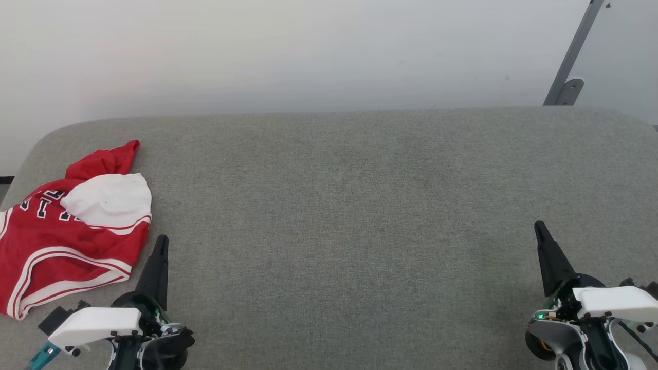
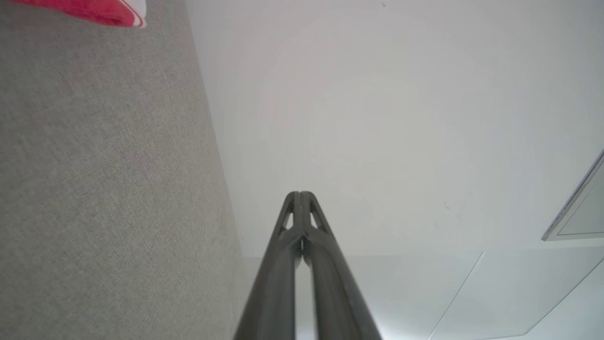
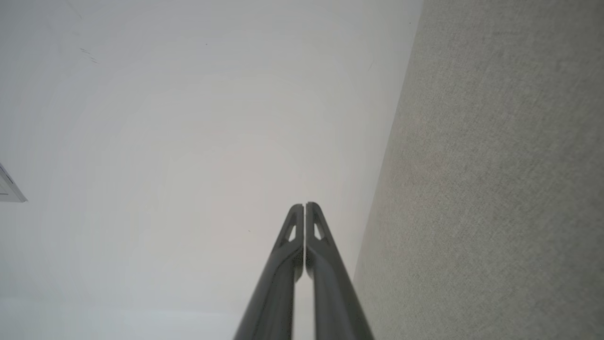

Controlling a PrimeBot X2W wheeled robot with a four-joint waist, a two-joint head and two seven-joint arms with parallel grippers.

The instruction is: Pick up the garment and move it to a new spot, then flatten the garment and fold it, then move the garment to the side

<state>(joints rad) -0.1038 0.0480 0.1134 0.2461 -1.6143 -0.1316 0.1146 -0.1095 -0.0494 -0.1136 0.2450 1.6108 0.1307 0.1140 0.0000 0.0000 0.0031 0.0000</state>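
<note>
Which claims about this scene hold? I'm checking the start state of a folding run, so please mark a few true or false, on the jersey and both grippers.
1. The garment lies at the left end of the grey surface. True.
2. The left gripper is shut on the garment. False: its fingers are closed on nothing, beside the garment's edge.
3. The right gripper is shut and empty. True.
4. The garment is folded into a neat flat rectangle. False: it is bunched, with white lining turned out on top.
5. The right gripper is the one nearer the garment. False: it sits at the far right, and the left one is close by.
</note>
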